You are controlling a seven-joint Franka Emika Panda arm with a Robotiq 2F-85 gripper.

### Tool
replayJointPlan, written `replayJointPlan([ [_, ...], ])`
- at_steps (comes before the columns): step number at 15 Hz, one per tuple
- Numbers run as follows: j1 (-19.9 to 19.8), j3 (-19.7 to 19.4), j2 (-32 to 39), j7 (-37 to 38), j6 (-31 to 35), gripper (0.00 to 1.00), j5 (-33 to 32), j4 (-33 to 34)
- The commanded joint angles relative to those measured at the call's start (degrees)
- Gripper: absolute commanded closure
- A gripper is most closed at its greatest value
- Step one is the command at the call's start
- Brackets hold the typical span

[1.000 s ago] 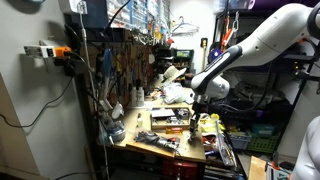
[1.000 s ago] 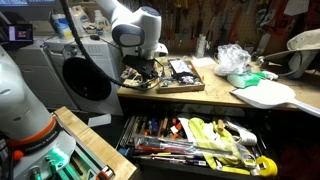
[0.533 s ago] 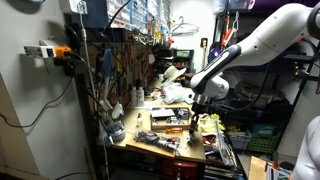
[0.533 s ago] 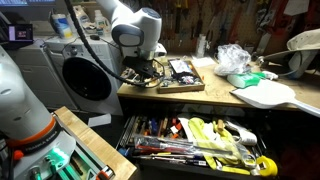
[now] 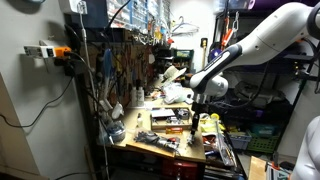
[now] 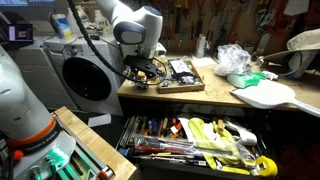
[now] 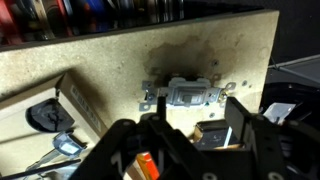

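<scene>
A grey wall switch (image 7: 188, 93) on a metal plate lies on the worn wooden top of the workbench. In the wrist view my gripper (image 7: 197, 103) hangs just above it, its two black fingers (image 7: 235, 110) standing apart on either side of the switch and holding nothing. A small dark box (image 7: 205, 133) lies below the switch between the fingers. In both exterior views the gripper (image 5: 195, 118) (image 6: 143, 74) points down over the cluttered top (image 6: 170, 84) at the bench's end.
An open drawer (image 6: 195, 142) packed with tools juts out under the bench. A crumpled plastic bag (image 6: 232, 58) and a pale dustpan (image 6: 265, 95) lie further along. A tool pegboard (image 5: 120, 60) backs the bench. A black roll (image 7: 45, 118) lies beside the switch.
The jaws have come apart from shut. The arm has hardly moved over the bench.
</scene>
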Motion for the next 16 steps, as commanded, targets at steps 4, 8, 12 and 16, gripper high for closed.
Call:
replayJointPlan([
  [4, 0.2, 2.4, -7.1, 24.3, 2.2, 0.00, -19.3, -3.6],
  [8, 1.8, 7.1, -11.8, 40.6, 1.6, 0.00, -34.3, -6.4],
  [12, 3.3, 8.1, -10.9, 43.4, 0.8, 0.00, -36.5, -5.2],
  [16, 3.5, 8.8, -12.5, 45.1, 0.8, 0.00, -37.7, -6.4],
])
